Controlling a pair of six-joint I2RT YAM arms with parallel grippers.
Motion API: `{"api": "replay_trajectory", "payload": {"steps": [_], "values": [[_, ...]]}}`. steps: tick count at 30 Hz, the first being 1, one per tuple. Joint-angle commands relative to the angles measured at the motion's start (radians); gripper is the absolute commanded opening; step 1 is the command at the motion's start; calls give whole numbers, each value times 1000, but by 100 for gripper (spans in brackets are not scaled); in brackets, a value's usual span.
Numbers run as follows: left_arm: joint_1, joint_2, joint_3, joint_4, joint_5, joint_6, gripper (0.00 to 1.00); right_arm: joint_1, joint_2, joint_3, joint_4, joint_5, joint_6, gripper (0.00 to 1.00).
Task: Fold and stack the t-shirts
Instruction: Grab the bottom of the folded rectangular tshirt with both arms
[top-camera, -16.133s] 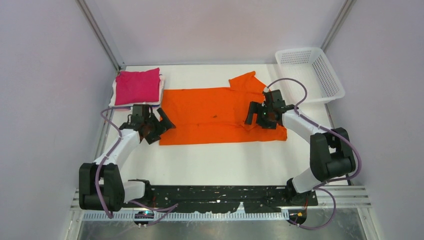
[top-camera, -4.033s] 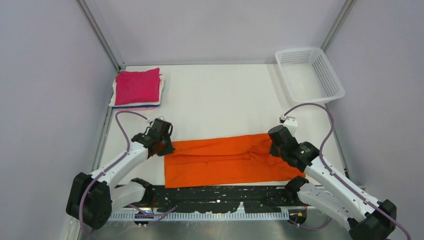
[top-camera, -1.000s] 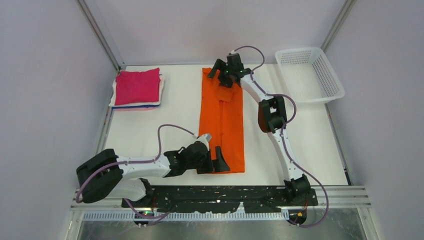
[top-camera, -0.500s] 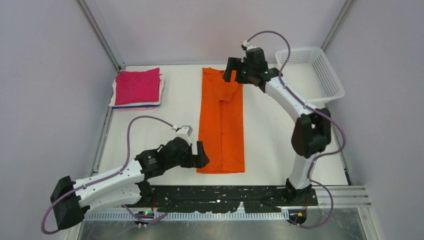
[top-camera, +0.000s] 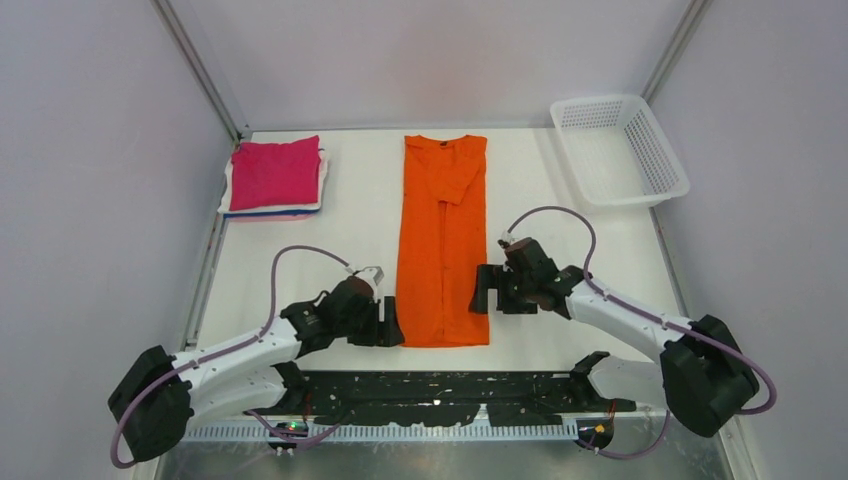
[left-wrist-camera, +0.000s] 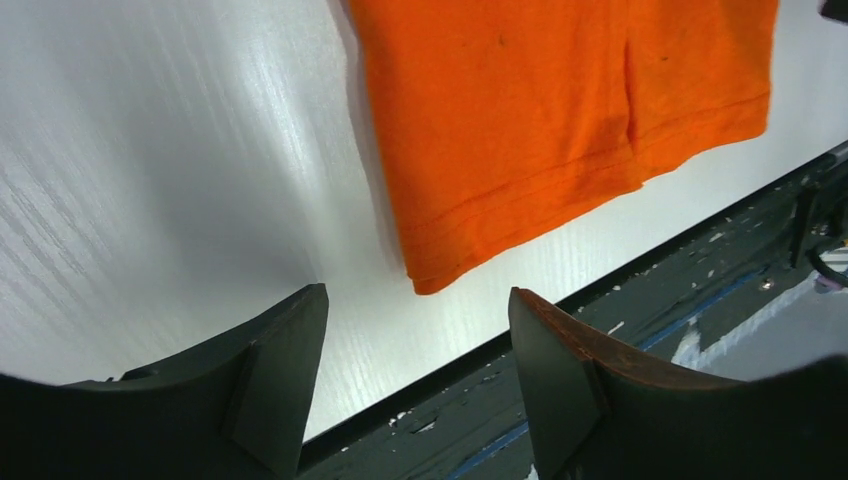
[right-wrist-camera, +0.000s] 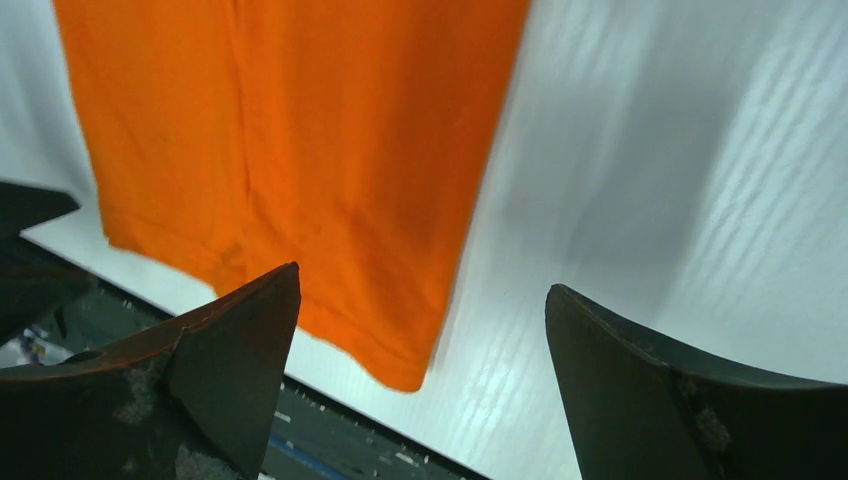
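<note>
Orange t-shirt (top-camera: 443, 240) lies flat mid-table as a narrow strip. Long axis runs 6 to 12 o'clock, collar at 12, hem at 6 close to the near edge.

Left gripper (top-camera: 390, 322) is just beside the hem's 9 o'clock corner. Right gripper (top-camera: 482, 292) is just beside the 3 o'clock edge, slightly farther up. Both are spread wide and hold nothing. Each arm is about equally near its own side.

Likely next: lift the hem toward 12.

Table (top-camera: 580, 200) is white and smooth. Magenta t-shirt (top-camera: 275, 172) lies folded at 10 o'clock, basket (top-camera: 668, 165) at 2, both well apart from the strip.

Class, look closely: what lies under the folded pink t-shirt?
Beneath the pink t-shirt, white cloth and a blue edge peek out; their bulk is covered, so their count is unknown.
</note>
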Motion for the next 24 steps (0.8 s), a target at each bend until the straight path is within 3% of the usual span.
{"api": "replay_trajectory", "payload": {"steps": [1,7,12,19,24], "values": [[7,63,6,60,21,14,67,91,-119,-27,26,-51,100,100],[7,178,13,111,36,-6,56,182,-185,-87,-40,48,188,89],[8,232,19,102,59,-9,26,213,-220,-117,-76,115,224,83],[7,231,16,27,69,-4,6,247,-193,-138,-46,99,262,76],[7,219,-5,20,94,-18,3,284,-166,-144,-35,99,299,68]]}}
